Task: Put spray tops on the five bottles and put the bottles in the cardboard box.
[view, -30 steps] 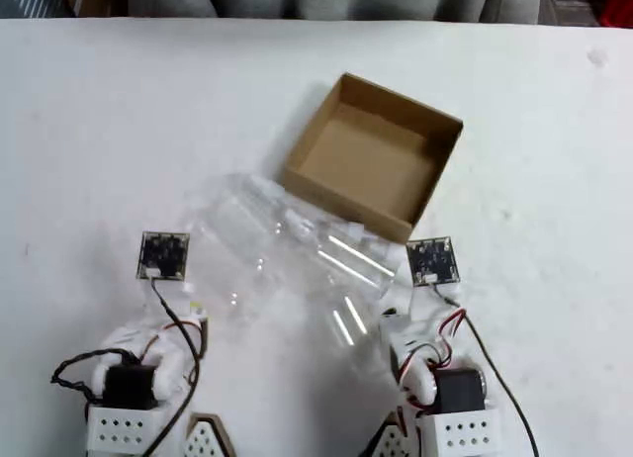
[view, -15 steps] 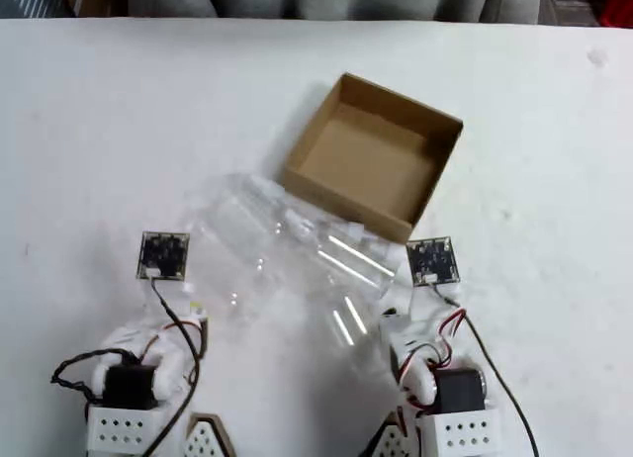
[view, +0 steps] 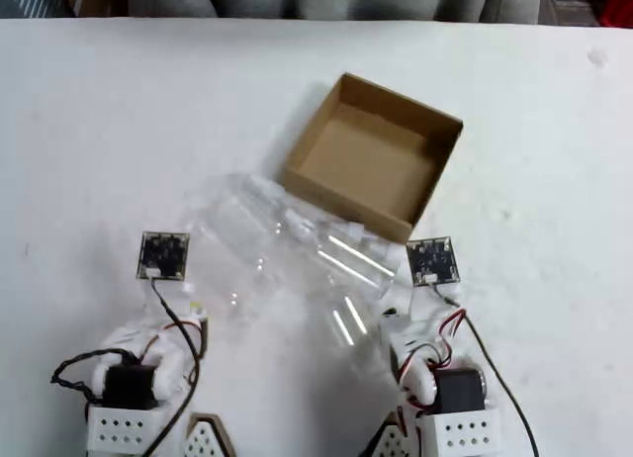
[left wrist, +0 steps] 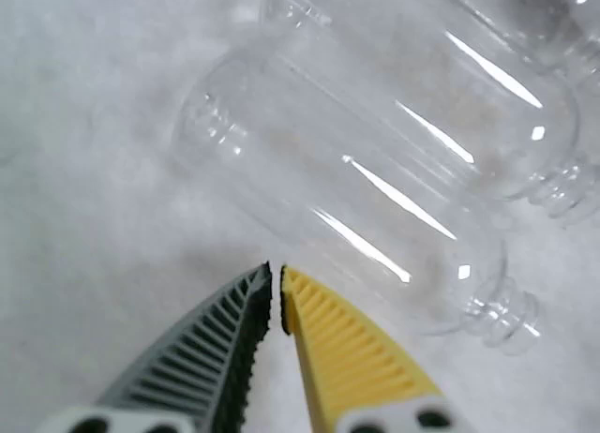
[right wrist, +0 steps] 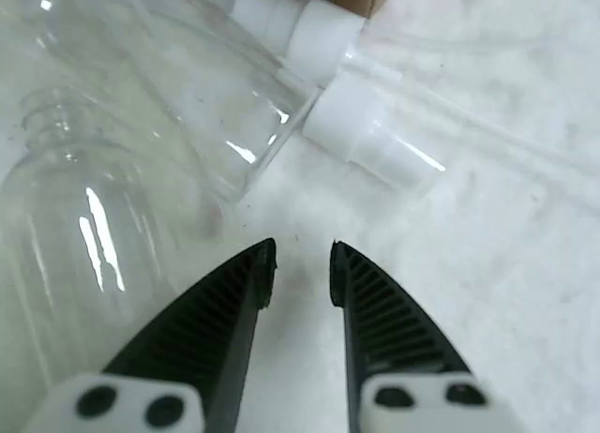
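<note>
At the left of the white tabletop (view: 109, 131), the left gripper (left wrist: 275, 278) is hanging, jaws pressed together, just short of a clear plastic bottle (left wrist: 375, 171). That bottle is lying on its side, long axis flat and slanting across the jaws' line, threaded neck (left wrist: 502, 311) bare. Rightward, near the brown cardboard box (view: 341, 202), the right gripper (right wrist: 300, 260), jaws slightly apart, is facing two white plastic spray tops (right wrist: 370, 133). As I judge it, those jaws should be widening, then gripping one top squarely across its collar.

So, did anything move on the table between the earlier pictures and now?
Nothing has visibly changed. The clear bottles and the cardboard box lie exactly where they were, and nothing was taken hold of or let go.
</note>
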